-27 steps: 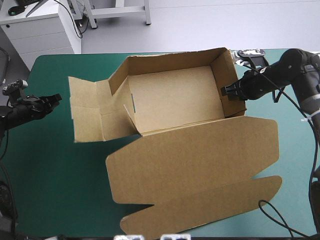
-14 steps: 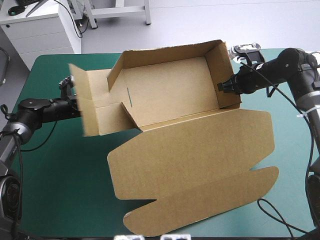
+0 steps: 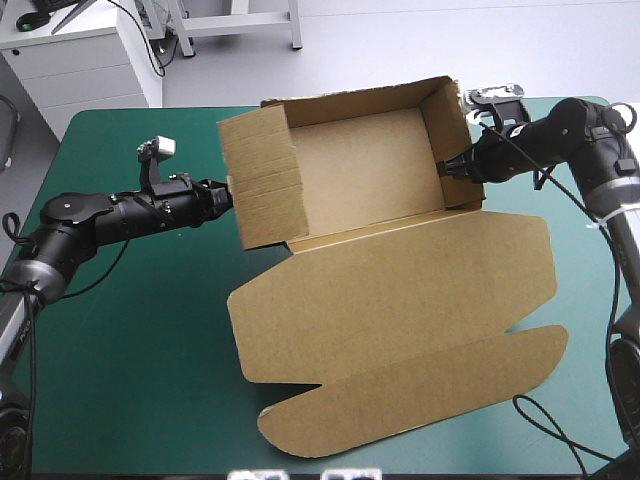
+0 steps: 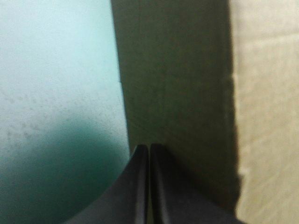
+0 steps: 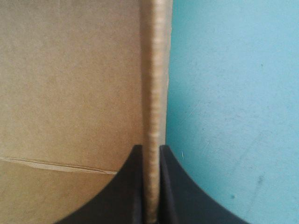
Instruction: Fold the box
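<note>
- Lowest in the high view, the lid (image 3: 400,310) of the box (image 3: 360,190) and its tuck flap (image 3: 420,400) stick out above the teal-green desk (image 3: 120,340), as earlier. The box sits right of centre, with its open tray in the upper middle.
- At middle left, the left tool (image 3: 224,193) has come in from the frame's left edge, fingers pressed together with nothing between them. It seems to push on the outside of the left wall (image 3: 258,180), though its blurred wrist view leaves contact unsure.
- That wall was only partly raised just before. Now it stands upright, so the tray's last open side is walled and probably awaits tucking.
- At upper right, the right tool (image 3: 450,170) pinches the right wall (image 3: 452,130), as before.
- No brand, label or writing is readable on the brown board.
</note>
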Controlling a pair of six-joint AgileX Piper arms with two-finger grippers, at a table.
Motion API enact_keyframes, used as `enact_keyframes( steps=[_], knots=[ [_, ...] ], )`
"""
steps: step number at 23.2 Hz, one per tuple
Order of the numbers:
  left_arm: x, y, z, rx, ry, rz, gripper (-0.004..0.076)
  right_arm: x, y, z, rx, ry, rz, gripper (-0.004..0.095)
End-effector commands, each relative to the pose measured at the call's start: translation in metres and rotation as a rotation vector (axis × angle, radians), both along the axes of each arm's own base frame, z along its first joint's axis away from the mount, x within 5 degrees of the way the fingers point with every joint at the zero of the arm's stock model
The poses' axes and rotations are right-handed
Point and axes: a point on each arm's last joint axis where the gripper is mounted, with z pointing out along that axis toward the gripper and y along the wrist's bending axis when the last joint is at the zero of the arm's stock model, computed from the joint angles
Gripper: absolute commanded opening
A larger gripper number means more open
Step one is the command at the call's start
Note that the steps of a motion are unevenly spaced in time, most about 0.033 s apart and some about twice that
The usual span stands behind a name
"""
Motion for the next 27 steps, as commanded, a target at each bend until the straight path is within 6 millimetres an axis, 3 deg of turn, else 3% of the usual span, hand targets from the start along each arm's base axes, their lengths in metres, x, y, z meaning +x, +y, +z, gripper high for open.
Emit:
enact_keyframes(
  steps=[1, 8, 10, 13, 14, 27],
  knots=[
    [-0.009, -0.01, 0.027, -0.074, -0.072, -0.024, -0.0008, -0.006, 0.0, 0.029, 0.062, -0.113, -0.026, -0.0012],
    [-0.006, -0.01, 0.03, -0.107, -0.078, 0.014, 0.0002, -0.008, 0.0, 0.028, 0.048, -0.099, -0.02, -0.0012],
    [-0.006, -0.01, 0.032, -0.106, -0.087, 0.012, 0.011, -0.008, -0.003, 0.026, 0.013, -0.088, -0.018, -0.0012],
    [-0.008, -0.013, 0.046, -0.154, -0.091, -0.028, 0.0411, -0.006, -0.006, 0.02, -0.022, -0.061, -0.046, -0.0012],
    [-0.008, -0.014, 0.048, -0.172, -0.093, -0.032, 0.0445, -0.005, -0.006, 0.019, -0.022, -0.057, -0.046, -0.0012],
    [0.003, -0.012, 0.032, -0.125, -0.052, -0.012, 0.0459, -0.004, 0.015, 0.018, 0.01, -0.062, -0.019, -0.0012]
  ],
)
